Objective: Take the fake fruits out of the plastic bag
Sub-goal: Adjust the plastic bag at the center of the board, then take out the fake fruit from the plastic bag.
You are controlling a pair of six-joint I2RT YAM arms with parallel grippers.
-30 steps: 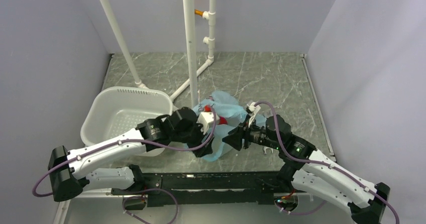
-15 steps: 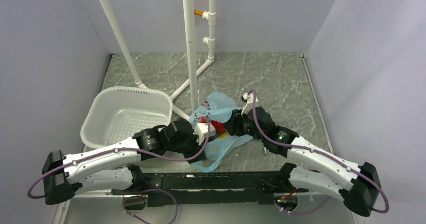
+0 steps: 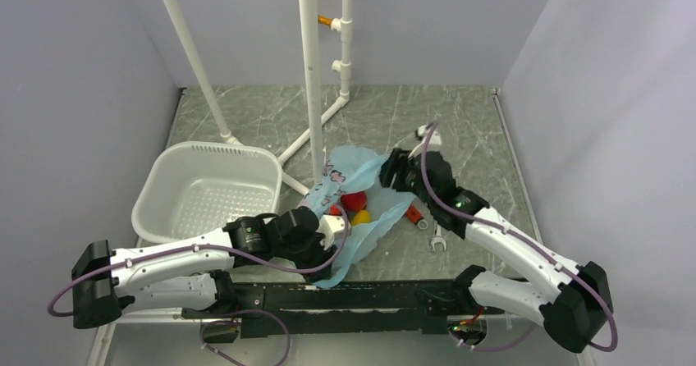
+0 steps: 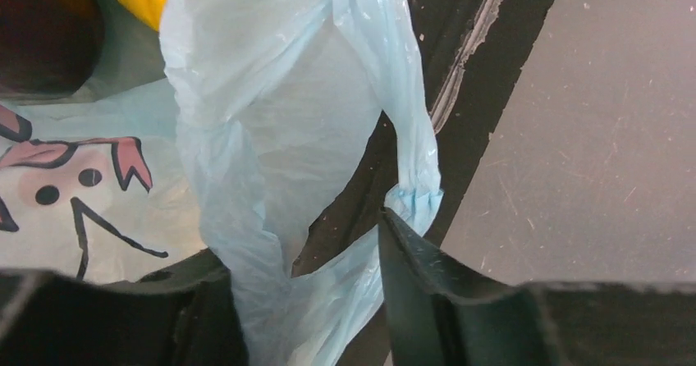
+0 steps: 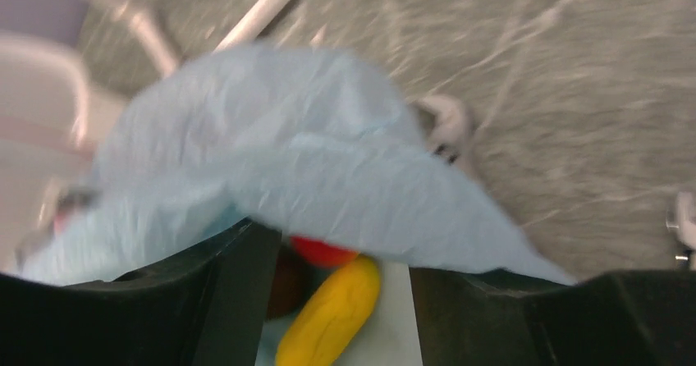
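Observation:
The light-blue plastic bag (image 3: 369,169) lies stretched out between my two grippers. My left gripper (image 3: 327,236) is at its near end, with bunched bag film and a loop handle (image 4: 271,95) between its fingers. My right gripper (image 3: 392,176) is at the bag's far right edge, where the film (image 5: 287,161) drapes over and hides its fingertips. The bright red fruit (image 3: 354,200) and the yellow elongated fruit (image 3: 361,217) lie in the opened bag. In the right wrist view the red fruit (image 5: 324,251), yellow fruit (image 5: 332,317) and dark maroon fruit (image 5: 283,288) show under the film.
A white perforated basket (image 3: 213,146) stands at the left. A white pipe frame (image 3: 310,70) rises just behind the bag. A red-handled wrench (image 3: 415,214) lies on the marble table right of the bag. Grey walls close in on both sides.
My right gripper has moved away from me and slightly to the right out of the bag's middle, drawing its edge along. The bag has spread open and the fruits now show. My left gripper has drawn nearer.

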